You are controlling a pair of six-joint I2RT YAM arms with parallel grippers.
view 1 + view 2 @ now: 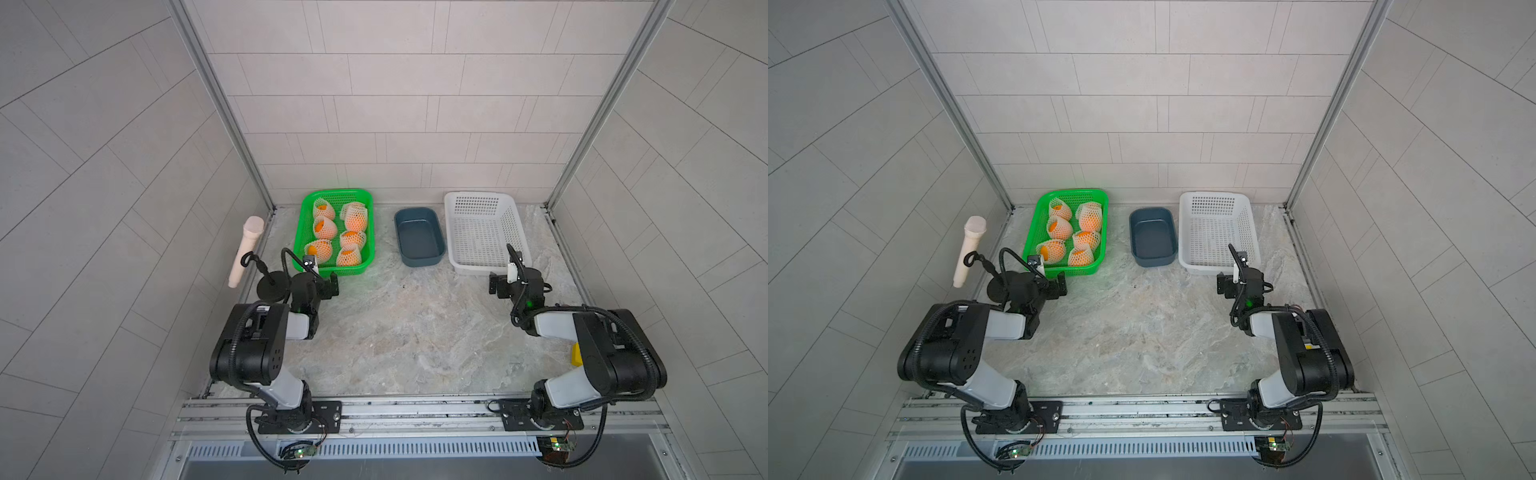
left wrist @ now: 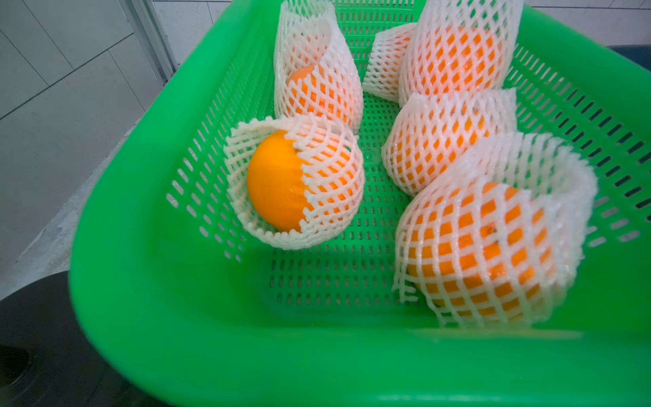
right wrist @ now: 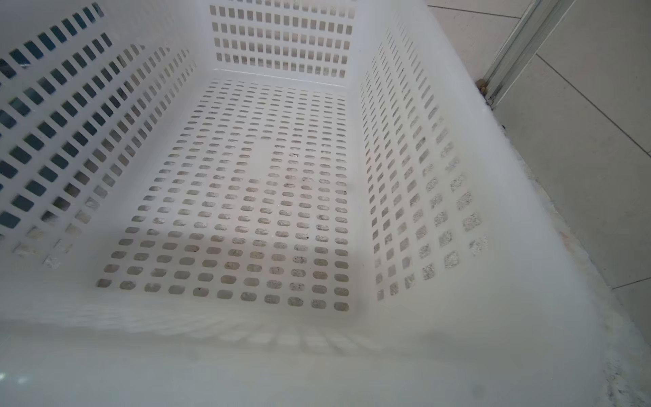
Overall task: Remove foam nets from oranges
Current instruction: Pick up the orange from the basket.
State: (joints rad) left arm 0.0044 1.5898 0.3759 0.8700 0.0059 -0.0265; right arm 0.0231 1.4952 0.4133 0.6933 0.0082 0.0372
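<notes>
In both top views, spot oranges (image 1: pixel 322 248) inside the green basket (image 1: pixel 332 272), left jaws wide, empty, at its near rim; right jaws wide, empty, well away. In the left wrist view, pinch a foam net (image 2: pixel 334 165) by its loose rim, never fruit. In the right wrist view, only white basket (image 3: pixel 387 334).

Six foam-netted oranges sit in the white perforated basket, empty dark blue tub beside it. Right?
No. The six round oranges in white foam mesh nets sit in the green perforated plastic basket, as both top views show. The white perforated plastic basket holds nothing; the empty dark blue tub is beside it.
</notes>
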